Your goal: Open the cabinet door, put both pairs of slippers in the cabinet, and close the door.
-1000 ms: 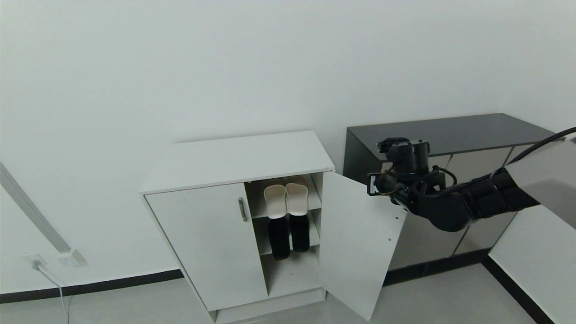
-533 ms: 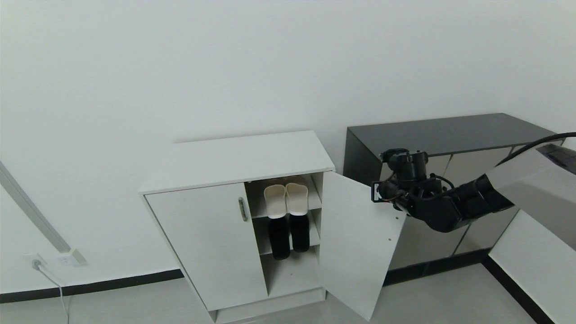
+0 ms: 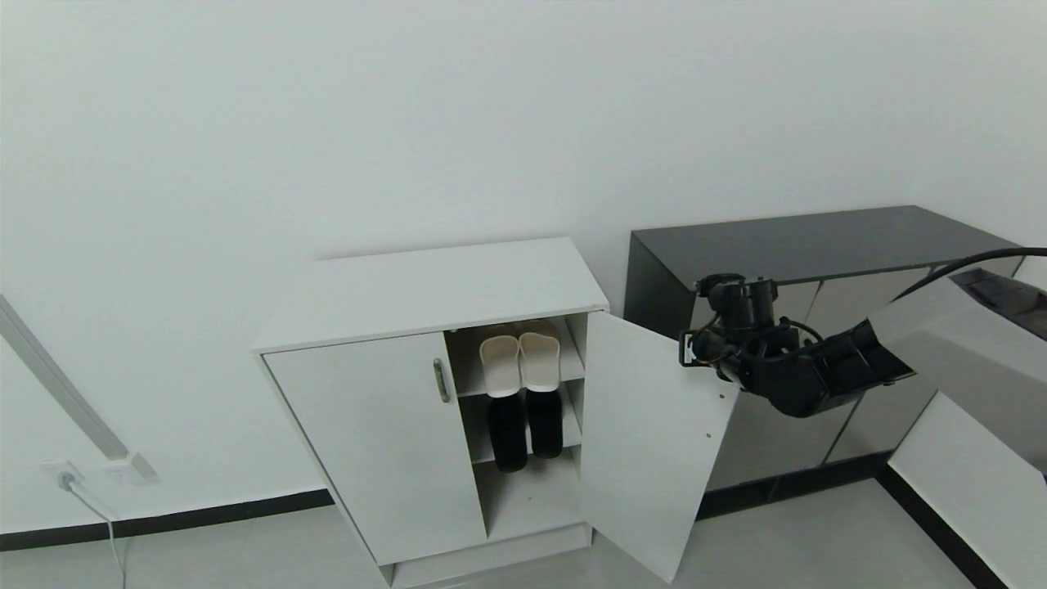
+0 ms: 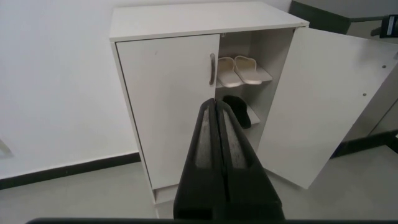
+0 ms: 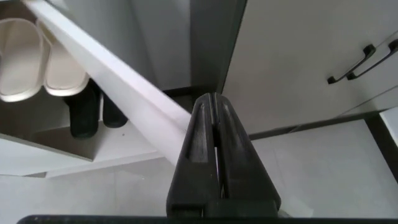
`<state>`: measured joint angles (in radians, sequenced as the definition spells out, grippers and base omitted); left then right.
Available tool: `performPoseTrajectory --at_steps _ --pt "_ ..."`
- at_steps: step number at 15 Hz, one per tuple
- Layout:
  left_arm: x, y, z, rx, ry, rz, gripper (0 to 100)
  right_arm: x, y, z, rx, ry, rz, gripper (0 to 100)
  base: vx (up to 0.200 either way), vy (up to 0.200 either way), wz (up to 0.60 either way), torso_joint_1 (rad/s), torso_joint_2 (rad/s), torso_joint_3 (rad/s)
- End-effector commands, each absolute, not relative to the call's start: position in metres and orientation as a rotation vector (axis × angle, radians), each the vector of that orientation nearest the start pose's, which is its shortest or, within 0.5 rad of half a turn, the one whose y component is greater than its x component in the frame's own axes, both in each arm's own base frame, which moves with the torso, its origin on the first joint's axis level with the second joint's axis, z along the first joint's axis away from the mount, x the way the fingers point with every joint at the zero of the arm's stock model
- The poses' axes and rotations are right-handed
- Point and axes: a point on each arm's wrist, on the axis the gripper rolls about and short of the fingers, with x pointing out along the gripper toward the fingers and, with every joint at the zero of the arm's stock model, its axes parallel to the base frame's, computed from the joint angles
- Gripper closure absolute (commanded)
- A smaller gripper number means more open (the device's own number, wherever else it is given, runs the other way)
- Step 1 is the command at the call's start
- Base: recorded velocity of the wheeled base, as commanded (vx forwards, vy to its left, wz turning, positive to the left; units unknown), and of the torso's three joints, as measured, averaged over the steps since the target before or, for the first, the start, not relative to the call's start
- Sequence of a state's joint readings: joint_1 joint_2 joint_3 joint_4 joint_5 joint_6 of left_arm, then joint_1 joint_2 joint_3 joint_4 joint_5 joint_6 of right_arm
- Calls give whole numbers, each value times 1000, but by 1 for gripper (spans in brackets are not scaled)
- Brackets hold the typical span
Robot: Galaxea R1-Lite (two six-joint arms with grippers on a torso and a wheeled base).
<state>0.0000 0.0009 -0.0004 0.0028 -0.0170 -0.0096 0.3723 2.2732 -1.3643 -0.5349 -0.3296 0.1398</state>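
Both pairs lie inside the cabinet (image 3: pixel 425 294), centre of the head view: white slippers (image 3: pixel 520 360) on the upper shelf, black slippers (image 3: pixel 525 429) just below. The cabinet door (image 3: pixel 646 442) stands ajar, long axis upright, swung toward the lower right. My right gripper (image 5: pixel 214 106), fingers pressed together on nothing, sits by the door's upper outer edge, right of centre; it may be touching. The door lies to its left, so this arm is nearer. My left gripper (image 4: pixel 217 109), also closed and empty, is well apart from the cabinet. I see no legible writing.

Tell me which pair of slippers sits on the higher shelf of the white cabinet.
The cream-white pair of slippers is on the higher shelf. The black pair lies directly beneath it, lower down.
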Motion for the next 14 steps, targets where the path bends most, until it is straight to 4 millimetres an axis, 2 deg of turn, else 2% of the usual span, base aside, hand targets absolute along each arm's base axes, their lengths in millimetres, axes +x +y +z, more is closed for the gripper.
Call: performPoseTrajectory --at_steps 1,5,9,14 --pt "-23 0 75 -11 3 -17 100 430 159 93 6 365 14 100 0 0 0 0 0 0" --pt "-23 0 75 -11 5 -17 100 425 163 96 2 363 26 100 0 0 0 0 0 0" --pt "-23 0 75 -11 3 -17 100 410 175 100 -9 373 62 100 0 0 0 0 0 0" --pt "-23 0 76 -11 3 -17 100 362 207 114 -35 388 175 100 0 0 0 0 0 0"
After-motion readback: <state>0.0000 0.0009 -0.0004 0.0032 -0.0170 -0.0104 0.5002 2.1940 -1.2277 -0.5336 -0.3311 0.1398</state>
